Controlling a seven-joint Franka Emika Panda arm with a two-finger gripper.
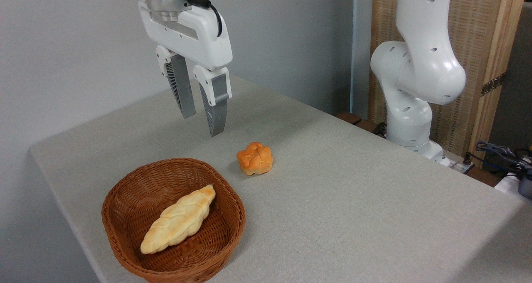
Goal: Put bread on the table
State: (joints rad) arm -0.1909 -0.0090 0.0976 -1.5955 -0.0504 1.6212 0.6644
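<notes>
Gripper hangs empty above the table, fingers wide apart. Bread lies diagonally inside the wicker basket, well below and slightly left of the fingertips. Small orange bun sits on the tabletop beside the basket.

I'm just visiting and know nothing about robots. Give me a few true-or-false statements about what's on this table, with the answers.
1. The long braided bread lies inside the basket. True.
2. The gripper is holding the small round bun. False: it hangs open and empty above the table, and the bun sits on the tabletop.
3. The bun is outside the basket, to its upper right in the picture. True.
4. The bread is already on the table. False: it rests in the basket, untouched.
5. The basket holds two pieces of bread. False: only the long loaf is in it.
</notes>
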